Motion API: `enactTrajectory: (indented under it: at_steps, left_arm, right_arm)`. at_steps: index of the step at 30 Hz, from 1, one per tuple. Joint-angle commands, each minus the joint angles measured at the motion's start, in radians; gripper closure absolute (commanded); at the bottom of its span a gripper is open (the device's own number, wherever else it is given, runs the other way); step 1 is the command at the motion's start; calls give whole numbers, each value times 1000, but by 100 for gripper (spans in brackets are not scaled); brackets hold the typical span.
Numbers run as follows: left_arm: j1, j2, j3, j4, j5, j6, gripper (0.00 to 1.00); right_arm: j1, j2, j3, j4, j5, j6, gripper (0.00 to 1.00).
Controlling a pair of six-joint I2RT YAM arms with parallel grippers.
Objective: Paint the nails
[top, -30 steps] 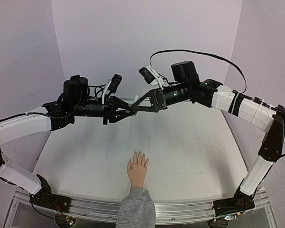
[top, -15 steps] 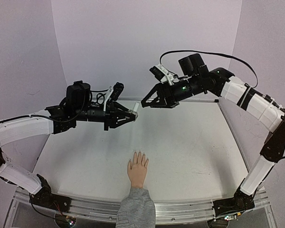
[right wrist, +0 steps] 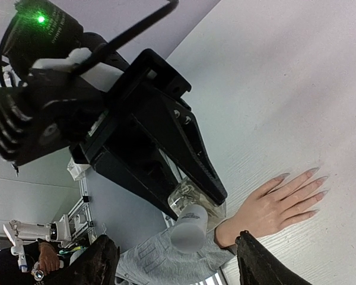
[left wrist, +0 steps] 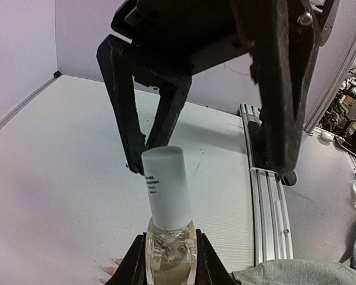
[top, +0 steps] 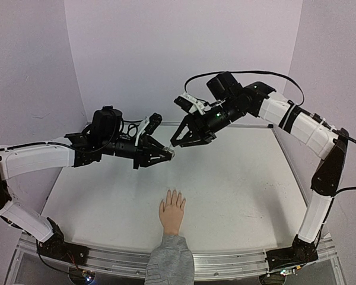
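A small flesh-coloured hand [top: 172, 212] with a grey sleeve cuff [top: 169, 260] lies palm down at the table's near edge. Its pale nails [right wrist: 312, 171] point towards the arms. My left gripper [top: 165, 156] is shut on a small clear bottle [left wrist: 169, 249] with a white cap [left wrist: 166, 187], held in the air above and behind the hand. My right gripper [top: 177, 141] is open, just beyond the cap, its fingers [left wrist: 126, 113] standing wide on either side of it without touching. In the right wrist view the cap [right wrist: 190, 229] points towards the camera.
The white table [top: 237, 178] has purple walls on three sides. An aluminium rail [top: 237, 264] runs along the near edge. Both arms reach in over the table's back half and meet near its middle.
The right gripper drew up and away from the bottle, then came back down close to the cap. The left gripper shifted slightly right and lower with the bottle.
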Motion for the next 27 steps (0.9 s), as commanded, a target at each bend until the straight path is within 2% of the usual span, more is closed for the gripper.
enactTrajectory:
  at_steps: [1, 10, 15, 21, 27]
  left_arm:
    - [2, -12, 59, 28, 31, 11, 100]
    - [1, -5, 59, 27, 42, 3, 100]
    - [2, -9, 55, 25, 43, 1, 100]
    - [1, -13, 57, 24, 46, -4, 100]
    - [2, -18, 52, 24, 42, -3, 100]
  right_arm:
    - [9, 25, 54, -45, -47, -21, 33]
    - [22, 62, 96, -46, -69, -10, 54]
    - [22, 73, 98, -48, -70, -10, 58]
    - [23, 91, 110, -54, -70, -13, 58]
    - [26, 88, 116, -56, -60, -21, 69]
